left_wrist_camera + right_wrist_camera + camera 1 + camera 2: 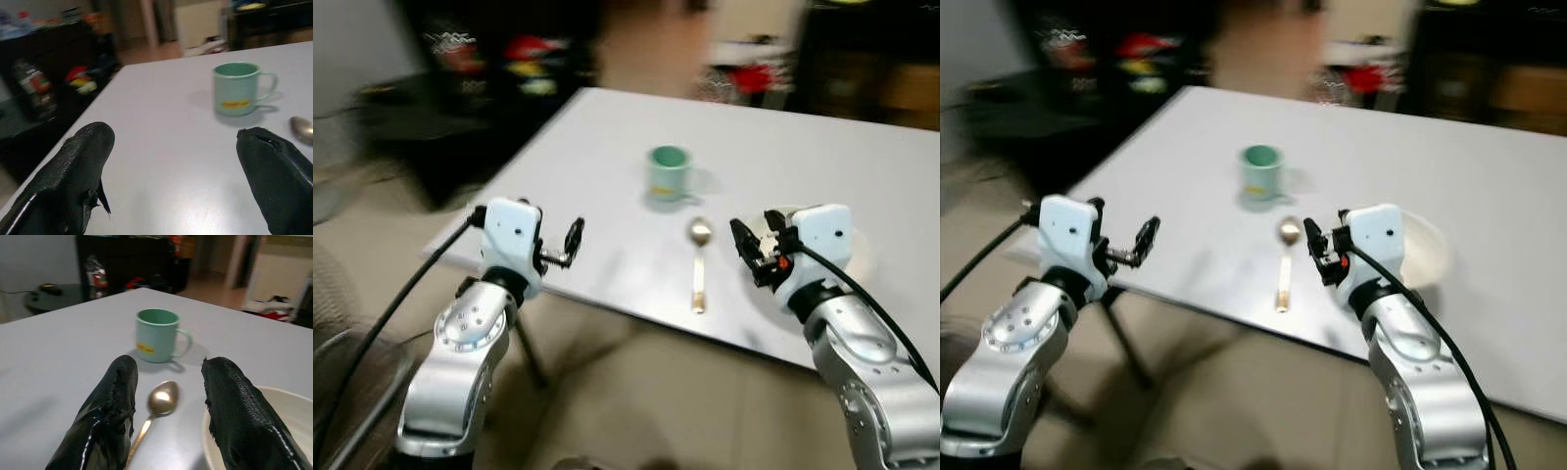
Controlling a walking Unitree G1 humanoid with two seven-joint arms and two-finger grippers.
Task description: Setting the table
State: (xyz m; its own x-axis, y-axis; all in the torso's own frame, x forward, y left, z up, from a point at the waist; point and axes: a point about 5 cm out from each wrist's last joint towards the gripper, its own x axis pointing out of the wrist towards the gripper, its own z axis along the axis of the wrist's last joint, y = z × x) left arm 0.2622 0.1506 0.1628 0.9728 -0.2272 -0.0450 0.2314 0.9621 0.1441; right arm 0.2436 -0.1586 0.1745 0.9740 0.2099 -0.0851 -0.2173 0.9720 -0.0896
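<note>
Both grippers empty, left and right fingers apart; best to drop right slow onto spoon at 6 o'clock of mug, clear of bowl.

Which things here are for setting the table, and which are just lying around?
For setting the table: round green ceramic mug, long metal spoon, white round bowl, white table.

Just lying around: blurry red and yellow things on the dark shelf.

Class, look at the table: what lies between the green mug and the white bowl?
The spoon lies between the green mug and the white bowl, bowl-end toward the mug, nearer the table's front edge; both eye views and the right wrist view show it.
</note>
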